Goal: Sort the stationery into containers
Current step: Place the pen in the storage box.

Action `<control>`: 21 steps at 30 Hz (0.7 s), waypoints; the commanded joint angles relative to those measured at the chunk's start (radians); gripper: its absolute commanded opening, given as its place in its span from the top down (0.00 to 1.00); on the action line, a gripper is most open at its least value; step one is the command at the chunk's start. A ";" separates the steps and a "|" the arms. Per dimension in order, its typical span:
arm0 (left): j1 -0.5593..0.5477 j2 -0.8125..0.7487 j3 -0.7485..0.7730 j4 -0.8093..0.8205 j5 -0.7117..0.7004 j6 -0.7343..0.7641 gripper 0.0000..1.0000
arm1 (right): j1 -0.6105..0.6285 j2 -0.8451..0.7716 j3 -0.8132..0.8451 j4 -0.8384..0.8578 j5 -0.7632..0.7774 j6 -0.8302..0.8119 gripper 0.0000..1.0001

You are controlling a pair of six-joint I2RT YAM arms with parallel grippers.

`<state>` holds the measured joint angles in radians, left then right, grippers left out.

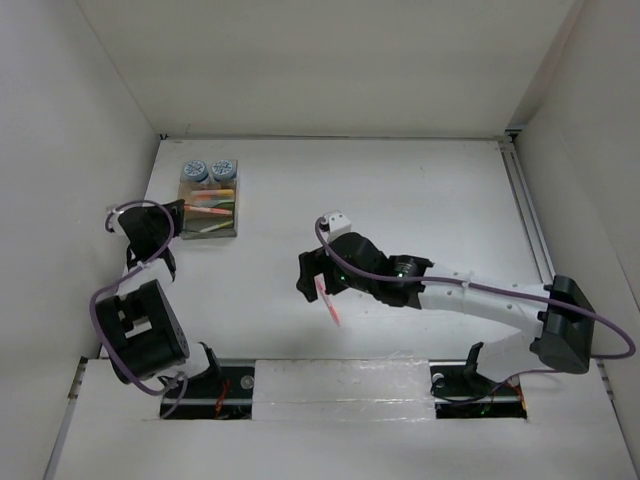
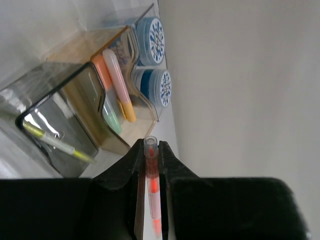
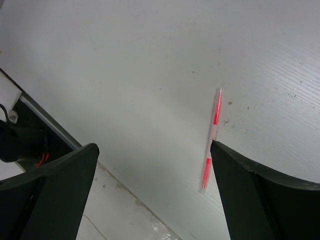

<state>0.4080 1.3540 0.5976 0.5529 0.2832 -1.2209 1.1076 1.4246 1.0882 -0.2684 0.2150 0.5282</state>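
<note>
The clear plastic organiser tray (image 1: 209, 203) stands at the far left, with two blue-and-white cylinders (image 1: 209, 170) in its far end and several pens in its slots. My left gripper (image 1: 174, 218) is just beside its near-left edge, shut on an orange-red pen (image 2: 151, 172). In the left wrist view the tray (image 2: 75, 60) holds a pink-and-yellow highlighter (image 2: 119, 82), an orange-and-green one (image 2: 108, 97) and a pale yellow pen (image 2: 55, 142); the cylinders (image 2: 161, 86) are at its right. My right gripper (image 1: 318, 282) is open above a pink-red pen (image 1: 329, 301) lying on the table; in the right wrist view this pen (image 3: 214, 125) overlaps the right finger's tip.
White walls close in the table on the left, back and right. A metal rail (image 1: 527, 215) runs along the right side. A taped strip (image 1: 340, 385) and the arm bases mark the near edge, also in the right wrist view (image 3: 45, 130).
</note>
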 commanded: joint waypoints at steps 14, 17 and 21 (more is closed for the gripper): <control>0.006 0.071 0.047 0.234 -0.130 0.081 1.00 | 0.012 -0.127 -0.116 0.092 0.007 0.033 0.00; -0.004 0.071 0.024 0.234 -0.140 0.081 1.00 | 0.021 -0.136 -0.125 0.092 0.007 0.033 0.00; -0.024 0.060 -0.016 0.234 -0.185 0.090 1.00 | 0.021 -0.145 -0.134 0.092 0.007 0.042 0.00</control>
<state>0.3962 1.4277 0.6094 0.7288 0.1390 -1.1557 1.1168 1.3132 0.9581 -0.2230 0.2127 0.5549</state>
